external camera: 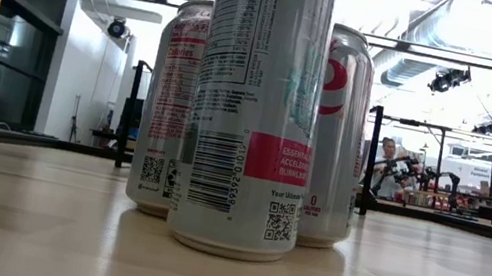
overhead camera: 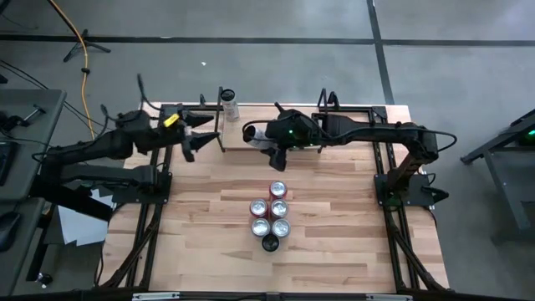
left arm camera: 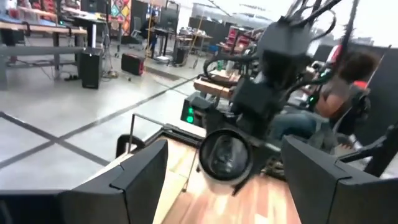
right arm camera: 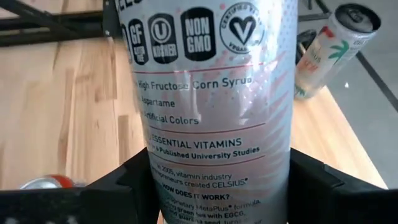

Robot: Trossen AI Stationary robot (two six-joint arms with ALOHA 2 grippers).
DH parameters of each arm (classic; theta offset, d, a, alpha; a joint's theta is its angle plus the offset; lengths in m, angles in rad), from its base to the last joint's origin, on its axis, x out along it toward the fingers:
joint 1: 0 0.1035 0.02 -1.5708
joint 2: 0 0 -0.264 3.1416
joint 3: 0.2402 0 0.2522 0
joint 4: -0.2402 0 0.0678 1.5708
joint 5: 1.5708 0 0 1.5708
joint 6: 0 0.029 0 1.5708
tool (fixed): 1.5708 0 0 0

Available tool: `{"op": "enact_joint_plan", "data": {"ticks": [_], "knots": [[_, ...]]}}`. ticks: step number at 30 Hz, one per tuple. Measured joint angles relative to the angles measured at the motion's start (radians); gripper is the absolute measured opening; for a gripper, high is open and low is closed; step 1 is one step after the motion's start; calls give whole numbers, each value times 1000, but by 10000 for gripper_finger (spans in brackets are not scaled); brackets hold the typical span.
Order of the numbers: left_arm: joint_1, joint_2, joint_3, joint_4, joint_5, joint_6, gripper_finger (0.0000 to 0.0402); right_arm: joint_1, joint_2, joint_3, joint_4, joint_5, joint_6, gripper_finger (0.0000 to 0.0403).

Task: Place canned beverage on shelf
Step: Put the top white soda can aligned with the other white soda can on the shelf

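Note:
A white canned beverage [overhead camera: 254, 134] hangs above the table's far middle with my right gripper [overhead camera: 269, 138] shut on it. The right wrist view shows its printed wall [right arm camera: 211, 93] filling the space between my fingers. My left gripper [overhead camera: 199, 138] stands open just to its left, over the shelf's black rods [overhead camera: 220, 125], and touches nothing. In the left wrist view the can's round end [left arm camera: 227, 155] faces my open left fingers. A second can [overhead camera: 227, 104] stands upright by the far rod. My right gripper pinches the can's round wall [right arm camera: 186, 180] between its two fingers. The fingers come from the table's right, slanting a little down, and the can lies across them. It sticks out toward the left gripper, lifted clear of the table.
Several cans [overhead camera: 272, 213] stand in a tight cluster at the table's middle, and they fill the low view [external camera: 251, 109]. The upright can by the rod also shows in the right wrist view [right arm camera: 329, 50]. A seated person [left arm camera: 348, 93] shows beyond the table.

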Motion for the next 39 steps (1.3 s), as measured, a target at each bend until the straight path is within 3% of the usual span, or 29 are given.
{"op": "enact_joint_plan", "data": {"ticks": [6, 10, 13, 16, 28, 39], "knots": [[-1, -80, -1, -3, 1, -53, 260, -33, -6, -310, 489, -64, 131, 232], [-1, -115, -2, -2, -6, -62, 260, -50, 20, -477, 912, 67, 242, 233], [0, -128, -2, -1, -23, -77, 260, -64, 69, -529, 1062, 197, 292, 233], [0, -127, -2, 4, -35, -77, 259, -76, 135, -536, 1121, 256, 295, 233], [-1, -127, -2, 5, -38, -77, 259, -83, 333, -356, 1142, 459, 259, 232], [-1, -127, -3, 5, -39, -77, 259, -93, 389, -344, 1106, 509, 293, 250]]}}
